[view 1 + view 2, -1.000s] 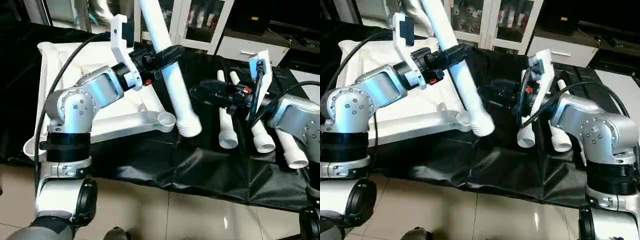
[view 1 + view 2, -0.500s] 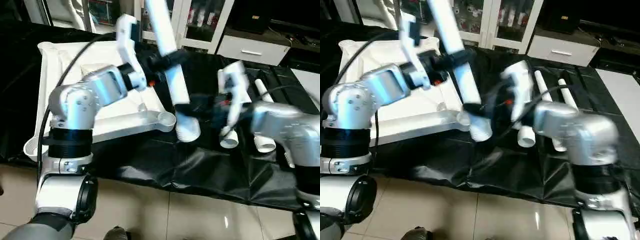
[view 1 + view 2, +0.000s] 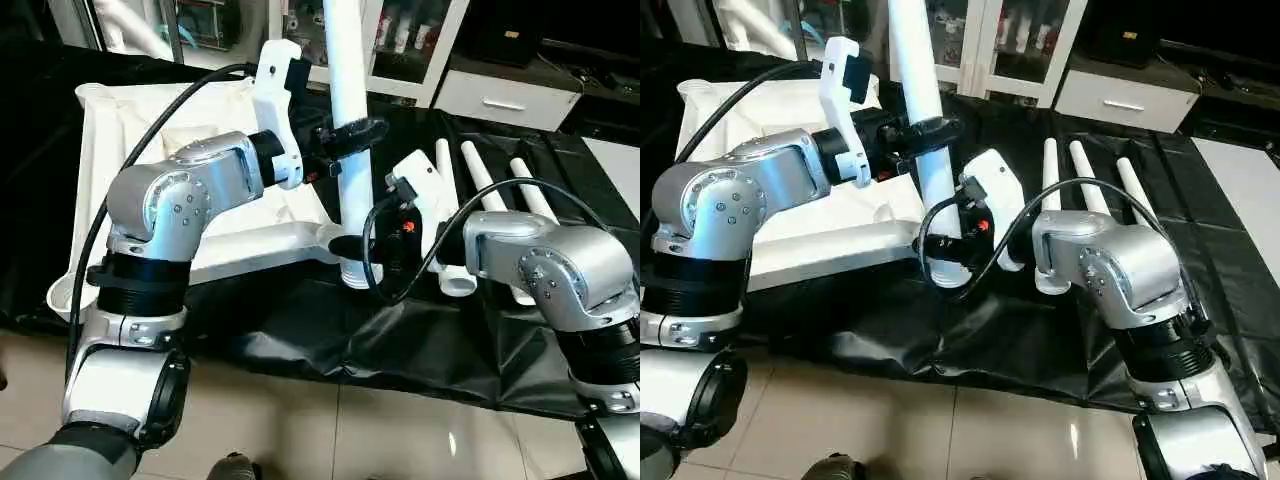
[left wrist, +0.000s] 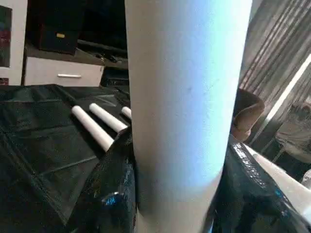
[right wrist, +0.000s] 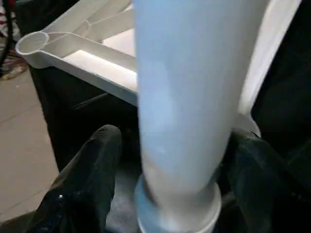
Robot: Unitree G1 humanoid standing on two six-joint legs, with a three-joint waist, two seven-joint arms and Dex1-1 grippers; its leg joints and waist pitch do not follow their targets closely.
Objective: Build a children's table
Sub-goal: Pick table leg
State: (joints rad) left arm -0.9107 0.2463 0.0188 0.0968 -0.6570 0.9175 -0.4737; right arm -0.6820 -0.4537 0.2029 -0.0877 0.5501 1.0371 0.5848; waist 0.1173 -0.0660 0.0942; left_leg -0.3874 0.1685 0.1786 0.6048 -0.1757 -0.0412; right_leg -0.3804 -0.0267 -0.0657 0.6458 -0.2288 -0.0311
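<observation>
While my left gripper (image 3: 352,133) clamps the upright leg (image 3: 347,95) and my right gripper (image 3: 940,243) brackets its foot beside the tabletop's (image 3: 120,120) corner socket (image 3: 330,235), I should keep it steady there for the right gripper to close on.

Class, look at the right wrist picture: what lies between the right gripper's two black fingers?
The white table leg, upright, its ribbed lower end down between the black fingers, which flank it on both sides.
</observation>
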